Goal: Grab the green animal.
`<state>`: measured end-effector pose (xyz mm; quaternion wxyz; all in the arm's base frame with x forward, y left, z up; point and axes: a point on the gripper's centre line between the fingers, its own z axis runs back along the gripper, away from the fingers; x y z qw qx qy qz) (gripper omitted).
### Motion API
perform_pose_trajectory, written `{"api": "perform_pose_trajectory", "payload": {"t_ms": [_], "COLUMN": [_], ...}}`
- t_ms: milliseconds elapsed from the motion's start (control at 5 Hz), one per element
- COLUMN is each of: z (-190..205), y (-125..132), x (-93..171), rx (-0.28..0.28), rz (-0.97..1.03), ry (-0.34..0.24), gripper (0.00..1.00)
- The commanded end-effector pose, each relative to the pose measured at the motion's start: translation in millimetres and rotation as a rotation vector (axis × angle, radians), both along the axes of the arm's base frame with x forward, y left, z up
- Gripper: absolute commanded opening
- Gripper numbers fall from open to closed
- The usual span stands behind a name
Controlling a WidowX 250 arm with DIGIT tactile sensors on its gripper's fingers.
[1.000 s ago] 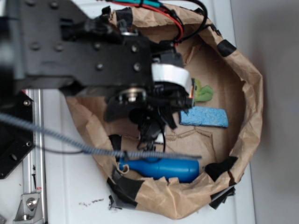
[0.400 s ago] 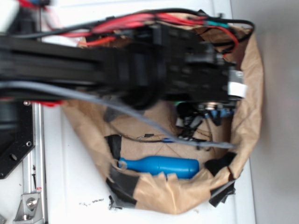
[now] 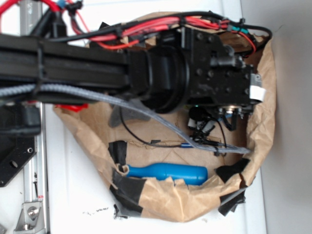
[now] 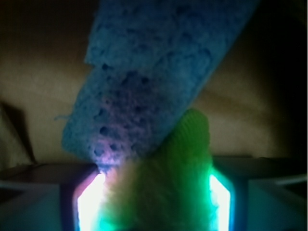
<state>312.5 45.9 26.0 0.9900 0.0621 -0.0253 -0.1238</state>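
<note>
From the wrist camera I have the green animal [image 4: 166, 192] sitting right between the 2 fingers [image 4: 79, 202] of my gripper [image 4: 154, 207], its fuzzy lime body filling the gap from the glowing pad at 9 o'clock to the one at 3 o'clock. The fuzz meets both lit pads, so I read the jaws as narrowed onto the toy, holding it. A rounded green tip pokes up toward 12 o'clock past the finger ends. The blue sponge [image 4: 154, 72] lies just beyond, slanting from 1 o'clock down to 8 o'clock, and its lower corner overlaps the plush; I cannot tell whether they press together or merely cross in my line of sight. Behind both is dim brown paper.

In the exterior view my arm [image 3: 97, 68] stretches in from 9 o'clock across the paper-walled bin [image 3: 265, 112], with the wrist block over the bin's 3 o'clock side. It covers the toy and the sponge there, and the gripper [image 3: 204, 129] shows only as dark parts and wires under the wrist. Red cables [image 3: 146, 24] run along the top of the arm. A blue bottle [image 3: 168, 173] lies on its side at 6 o'clock on the bin floor, well apart from the gripper. Black tape patches [image 3: 124, 192] hold the paper rim at 7 o'clock and 5 o'clock
</note>
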Motion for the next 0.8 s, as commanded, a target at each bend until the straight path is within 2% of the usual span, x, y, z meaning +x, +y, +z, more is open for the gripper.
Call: {"api": "perform_pose_trajectory", "payload": {"t_ms": [0, 200, 400, 600], "z": [99, 151, 172, 168], "y": [-20, -24, -18, -15], "x": [-35, -54, -59, -57], "rx": [0.139, -0.026, -0.108, -0.066], "rz": [-0.023, 0.224, 0.445, 0.439], "ry": [0.016, -0.076, -0.128, -0.084], "gripper": [0.00, 0.00, 0.00, 0.00]}}
